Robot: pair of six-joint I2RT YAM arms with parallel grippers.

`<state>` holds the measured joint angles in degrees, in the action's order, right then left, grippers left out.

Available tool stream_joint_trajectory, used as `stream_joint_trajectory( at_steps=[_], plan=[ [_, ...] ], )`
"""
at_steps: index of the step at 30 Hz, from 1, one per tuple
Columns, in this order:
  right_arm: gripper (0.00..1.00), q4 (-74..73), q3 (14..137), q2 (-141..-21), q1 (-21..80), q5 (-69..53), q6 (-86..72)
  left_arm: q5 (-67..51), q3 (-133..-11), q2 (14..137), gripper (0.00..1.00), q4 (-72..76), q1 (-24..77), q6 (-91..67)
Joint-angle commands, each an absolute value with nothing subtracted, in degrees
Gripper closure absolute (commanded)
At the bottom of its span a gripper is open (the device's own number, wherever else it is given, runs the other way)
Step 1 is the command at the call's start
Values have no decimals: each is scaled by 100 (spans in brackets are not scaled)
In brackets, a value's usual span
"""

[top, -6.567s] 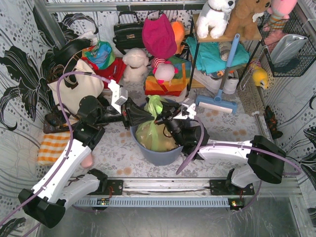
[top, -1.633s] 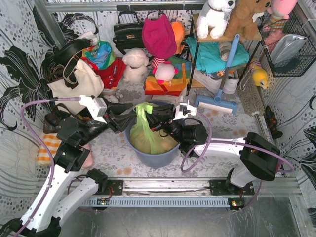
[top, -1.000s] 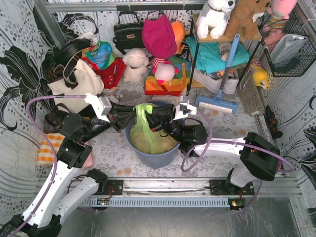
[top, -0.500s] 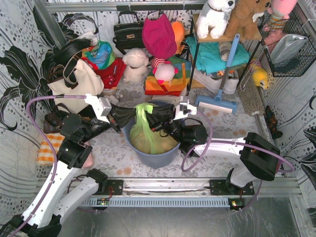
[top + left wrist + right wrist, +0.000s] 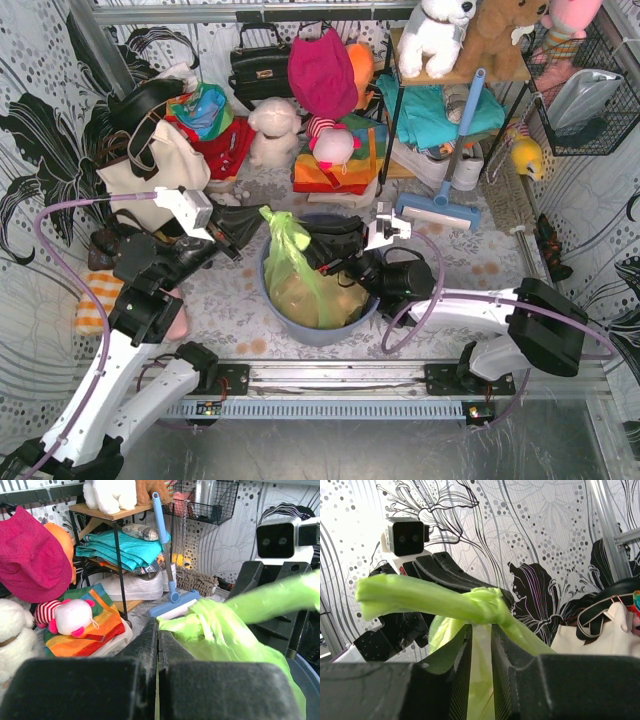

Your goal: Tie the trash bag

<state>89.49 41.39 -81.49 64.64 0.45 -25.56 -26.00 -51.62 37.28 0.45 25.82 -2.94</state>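
Note:
The lime-green trash bag (image 5: 300, 275) stands in the round blue bin (image 5: 335, 322), with brown paper showing through it. Its neck is twisted into a knot (image 5: 488, 602) and pulled toward the left. My left gripper (image 5: 259, 219) is shut on the bag's top, and a sliver of green shows in the seam of its fingers (image 5: 145, 647). The bunched bag (image 5: 220, 630) lies just right of the left gripper (image 5: 158, 626). My right gripper (image 5: 309, 248) is on the bag's right side. In the right wrist view the right gripper (image 5: 480, 628) stands narrowly open just under the knot, bag film showing in the gap.
A cream tote (image 5: 150, 170) and a black handbag (image 5: 260, 65) stand behind the left arm. Stuffed toys (image 5: 275, 130) and a rack of folded cloths (image 5: 430, 110) fill the back. A blue floor squeegee (image 5: 440, 210) leans right of the bin. An orange checked cloth (image 5: 100, 300) lies at left.
The right gripper has begun to open but is still at the bag. The left gripper, now shut, has pulled the bag's top to the left, tilting the neck that way.

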Motion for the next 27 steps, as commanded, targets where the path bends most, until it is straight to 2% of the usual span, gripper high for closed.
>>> stream_joint_trajectory(
  at_steps=[1, 9, 18, 20, 24, 27],
  plan=[
    [78, 8625, 3830, -7745, 6474, 224, -2751, -2190, -5392, 3715, 100, 338, 2580, -305],
    [76, 7436, 3634, -6831, 6475, 556, -2793, -2280, -5463, 3785, 100, 423, 2575, -379],
    [71, 4319, 4747, -6055, 6470, 992, -2741, -2141, -5456, 3825, 100, 285, 2577, -386],
    [67, 3542, 5196, -6078, 6472, 989, -2859, -2150, -5489, 3830, 100, 254, 2575, -388],
    [53, 1932, 6297, -6335, 6475, 728, -3403, -2191, -5558, 3845, 100, 186, 2573, -387],
    [47, 1250, 6859, -6464, 6472, 453, -3955, -2165, -5611, 3842, 100, 142, 2575, -369]
  ],
)
